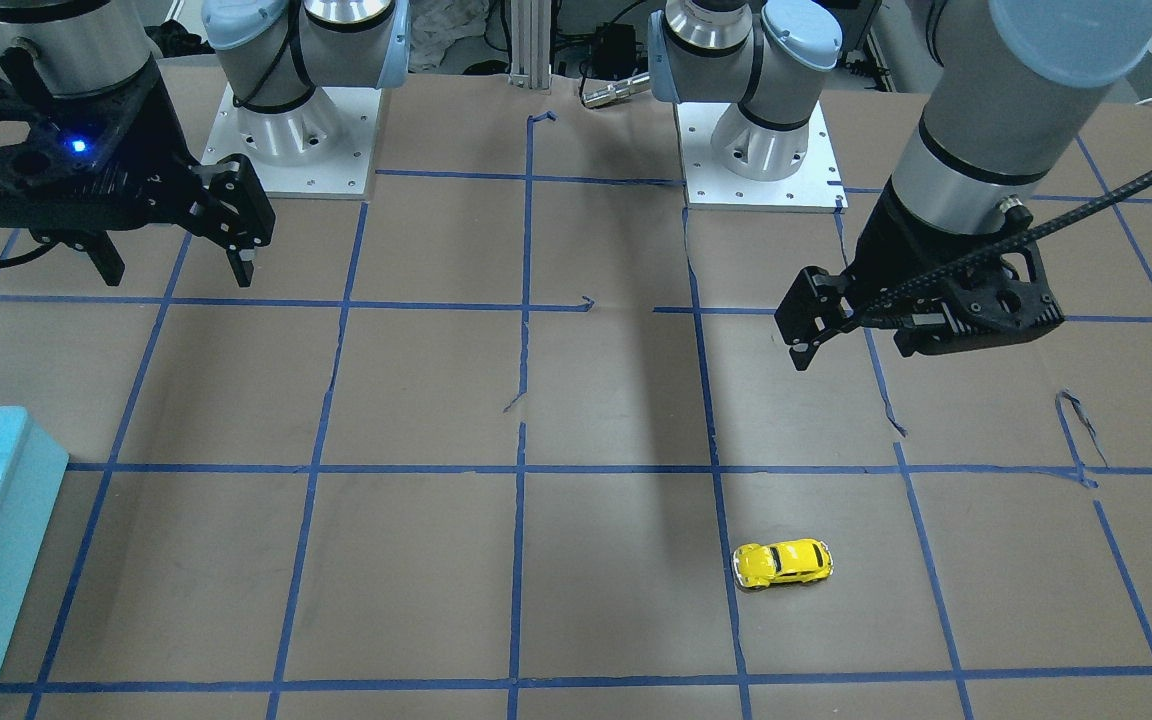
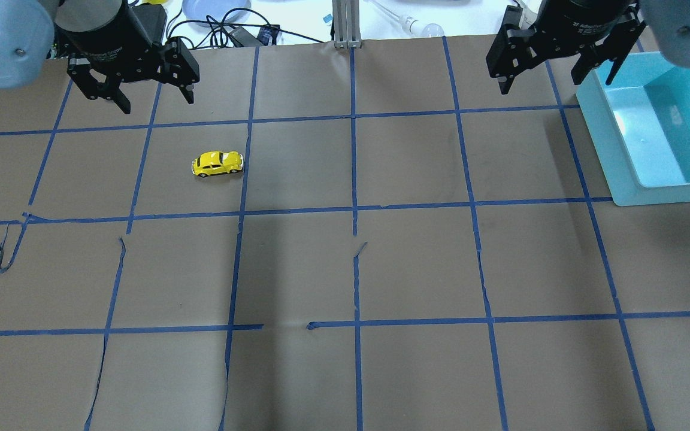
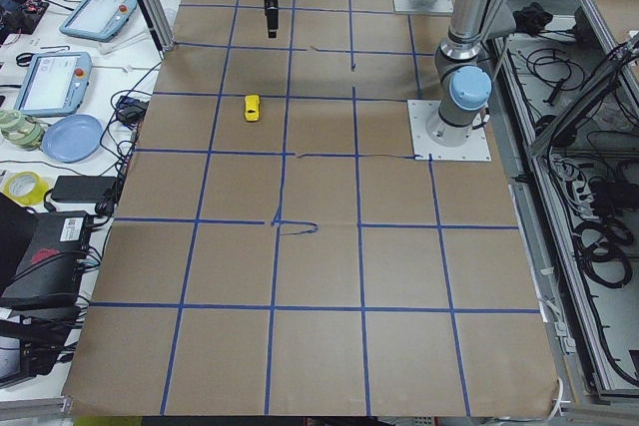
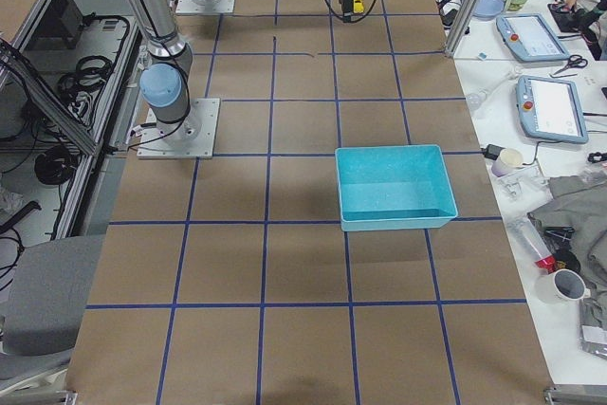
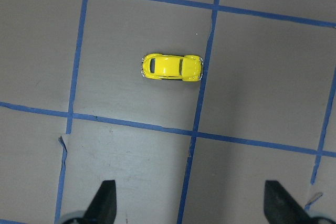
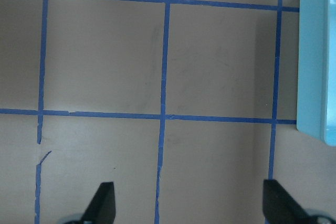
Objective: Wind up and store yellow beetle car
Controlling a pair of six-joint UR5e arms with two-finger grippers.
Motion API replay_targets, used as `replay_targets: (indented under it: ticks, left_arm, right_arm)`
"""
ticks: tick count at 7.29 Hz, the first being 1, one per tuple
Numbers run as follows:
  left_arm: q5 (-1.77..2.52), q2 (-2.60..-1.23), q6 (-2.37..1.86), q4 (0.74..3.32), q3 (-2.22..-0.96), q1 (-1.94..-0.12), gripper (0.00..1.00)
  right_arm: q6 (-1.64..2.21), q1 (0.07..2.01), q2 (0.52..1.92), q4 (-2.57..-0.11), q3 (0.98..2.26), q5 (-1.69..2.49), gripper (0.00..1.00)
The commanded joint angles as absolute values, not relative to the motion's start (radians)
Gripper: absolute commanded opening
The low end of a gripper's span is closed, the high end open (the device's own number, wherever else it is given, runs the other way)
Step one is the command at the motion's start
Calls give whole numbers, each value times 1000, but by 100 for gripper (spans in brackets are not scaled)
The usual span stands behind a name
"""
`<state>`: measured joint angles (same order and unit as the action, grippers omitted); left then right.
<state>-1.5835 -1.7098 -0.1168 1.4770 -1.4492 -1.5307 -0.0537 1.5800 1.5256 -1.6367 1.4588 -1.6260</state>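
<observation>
Brown-papered table (image 2: 417, 263) | yellow beetle car (image 2: 218, 163) on its wheels, between 4 and 5 o'clock of left gripper (image 2: 157, 105) | left gripper, right gripper (image 2: 556, 85): jaws apart, empty | pending: wind-up, storing in teal bin (image 2: 668, 193)

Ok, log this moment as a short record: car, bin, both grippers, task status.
car: yellow beetle car on its wheels on the table, beside a blue tape line, touched by nothing
bin: teal bin on the robot's right side, nothing seen inside
left arm: left gripper open, empty, raised near the car
right arm: right gripper open, empty, raised beside the bin
status: car not yet picked up or stored
</observation>
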Motion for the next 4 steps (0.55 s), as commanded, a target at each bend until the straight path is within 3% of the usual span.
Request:
replay_targets:
  ticks: [1, 4]
  left_arm:
    - [-1578, -1698, -114, 1480, -1462, -1522, 100]
    - [-1583, -1690, -112, 1479, -1476, -1516, 100]
  right_arm:
    - [-54, 1580, 1525, -1637, 1459, -1626, 100]
    - [-54, 1580, 1526, -1637, 1459, -1626, 100]
